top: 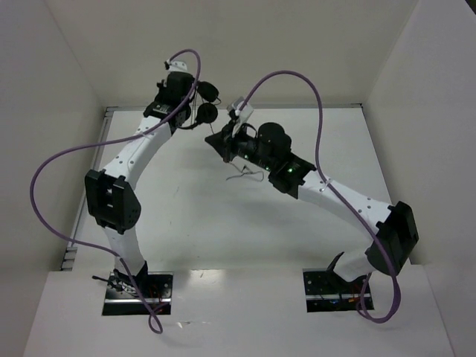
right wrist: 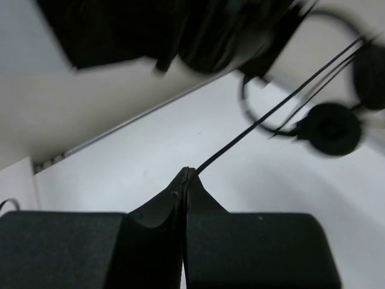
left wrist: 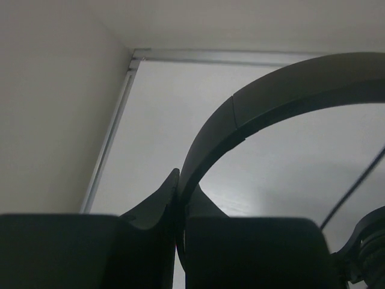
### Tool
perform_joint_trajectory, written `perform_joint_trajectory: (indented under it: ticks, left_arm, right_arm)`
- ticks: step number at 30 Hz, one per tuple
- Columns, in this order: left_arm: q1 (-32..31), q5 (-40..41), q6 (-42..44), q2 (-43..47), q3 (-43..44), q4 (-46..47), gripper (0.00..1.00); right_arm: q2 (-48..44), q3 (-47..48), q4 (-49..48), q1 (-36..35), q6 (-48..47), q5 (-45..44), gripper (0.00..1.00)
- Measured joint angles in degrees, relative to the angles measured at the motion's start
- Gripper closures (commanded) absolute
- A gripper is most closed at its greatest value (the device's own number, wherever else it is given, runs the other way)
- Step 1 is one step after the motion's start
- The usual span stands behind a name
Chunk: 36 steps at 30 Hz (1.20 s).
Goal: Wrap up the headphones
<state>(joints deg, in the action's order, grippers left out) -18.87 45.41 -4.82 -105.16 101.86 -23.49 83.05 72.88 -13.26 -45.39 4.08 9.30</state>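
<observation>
The black headphones hang in the air at the back of the table, with two round ear pads (top: 207,113) in the top view. My left gripper (top: 190,105) is shut on the thin arched headband (left wrist: 271,90), which runs between its jaws (left wrist: 180,195) in the left wrist view. One ear pad (left wrist: 368,247) and the thin cord (left wrist: 355,186) show at the right there. My right gripper (top: 214,140) is shut on the cord (right wrist: 252,129), pinched at the jaw tips (right wrist: 189,173). The cord runs taut up to an ear pad (right wrist: 332,127). Loose cord (top: 242,175) lies under the right wrist.
White walls enclose the table on the left, back and right. A metal strip (left wrist: 114,132) runs along the left and back edges. Thick purple arm cables (top: 59,160) loop above both arms. The left gripper's body (right wrist: 180,30) fills the top of the right wrist view.
</observation>
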Motion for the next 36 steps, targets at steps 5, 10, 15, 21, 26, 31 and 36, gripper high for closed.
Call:
perform_joint_trajectory:
  ticks: [5,10,15,21,26,31,36]
  left_arm:
    - [1.2,-5.7,0.0,-4.5,12.6,-0.7,1.00]
    - [1.2,-12.7,-2.5,-4.6,18.6,-2.3,1.00]
    - [1.2,-19.9,-5.4,-4.0,20.4,-4.9,1.00]
    - [1.2,-28.7,-8.9,-0.4,20.4,-9.1,1.00]
    - [1.2,-34.1,-10.8,5.0,20.4,-11.0,1.00]
    - [1.2,-37.9,-11.7,10.7,18.8,-12.2,1.00]
    - [1.2,-40.4,-12.4,15.1,15.1,-13.6,1.00]
  right_arm:
    - [0.0,-6.3,-2.0,-3.8,5.2,0.4,0.99]
    - [0.5,-10.7,-5.4,-4.0,9.0,-0.9,0.99]
    - [2.6,-14.1,-9.8,-4.4,11.0,-4.6,0.99]
    - [4.6,-20.2,-15.5,-4.5,12.7,-13.2,0.99]
    - [8.9,-20.9,-21.4,-4.5,13.5,-17.5,0.99]
    - [13.4,-20.8,-26.6,-4.5,13.7,-21.7,0.99]
    - [15.7,-20.7,-30.6,-4.2,13.3,-24.8,0.99]
